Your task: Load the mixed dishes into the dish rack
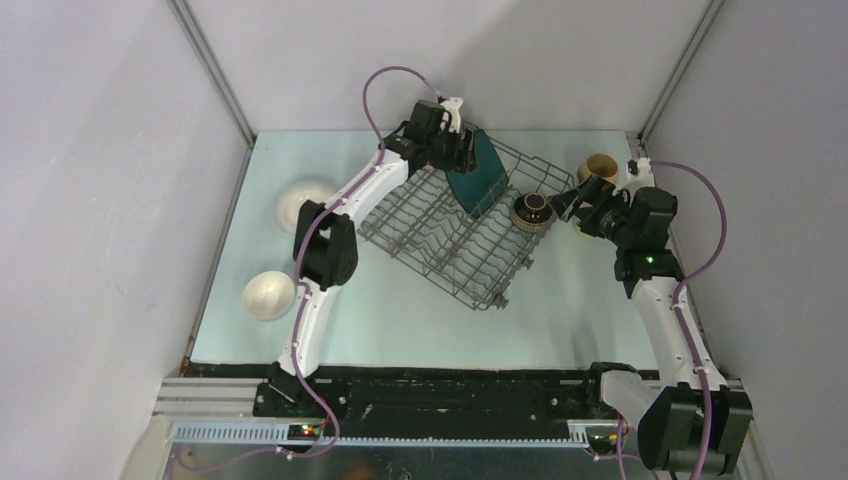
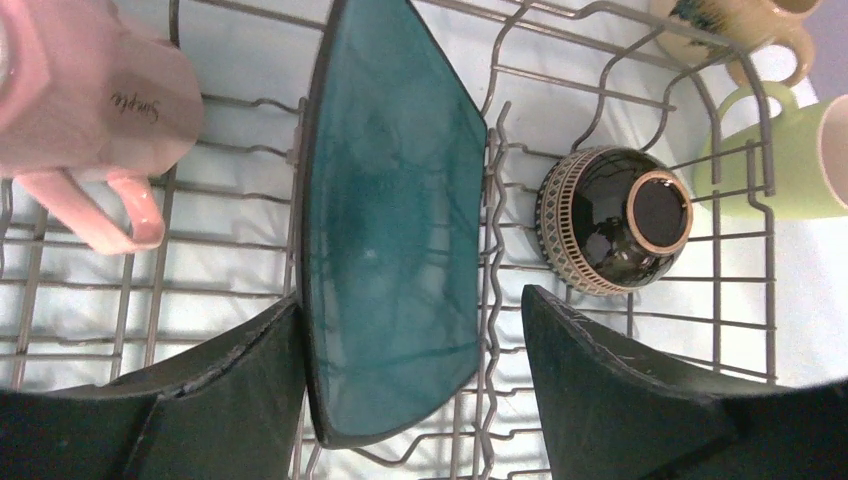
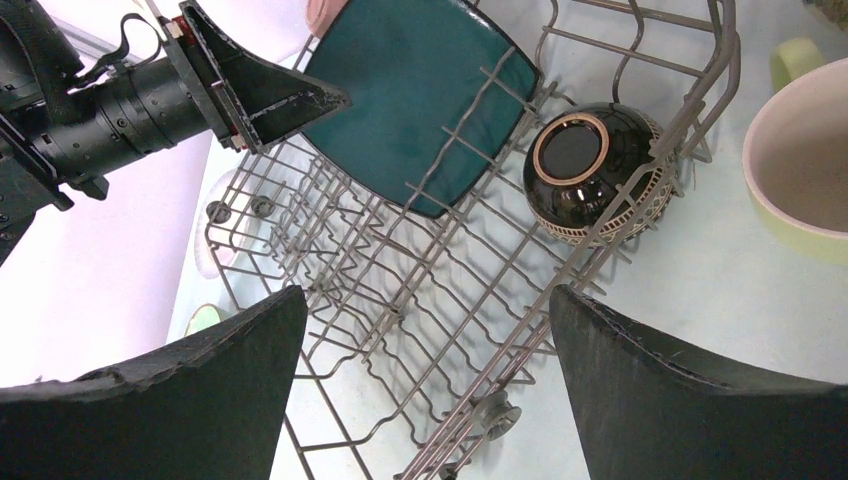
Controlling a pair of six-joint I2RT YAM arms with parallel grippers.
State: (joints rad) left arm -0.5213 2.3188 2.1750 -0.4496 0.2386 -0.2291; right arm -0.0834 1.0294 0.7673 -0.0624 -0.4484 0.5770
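The grey wire dish rack [image 1: 440,250] lies at an angle in the middle of the table. A dark teal square plate [image 2: 390,220] stands on edge between its tines. My left gripper [image 2: 410,330] is open astride the plate's near end; the left finger sits close against its rim and the right finger stands well clear. A pink mug [image 2: 90,110] and an upturned dark brown bowl [image 2: 620,215] also sit in the rack. My right gripper [image 3: 425,320] is open and empty above the rack's right edge. Just outside that edge are a light-green mug [image 3: 800,160] and a tan mug [image 1: 598,168].
A white round dish [image 1: 303,200] and a pale bowl [image 1: 268,295] rest on the table left of the rack, beside the left arm's elbow. The booth walls close in on both sides and at the back.
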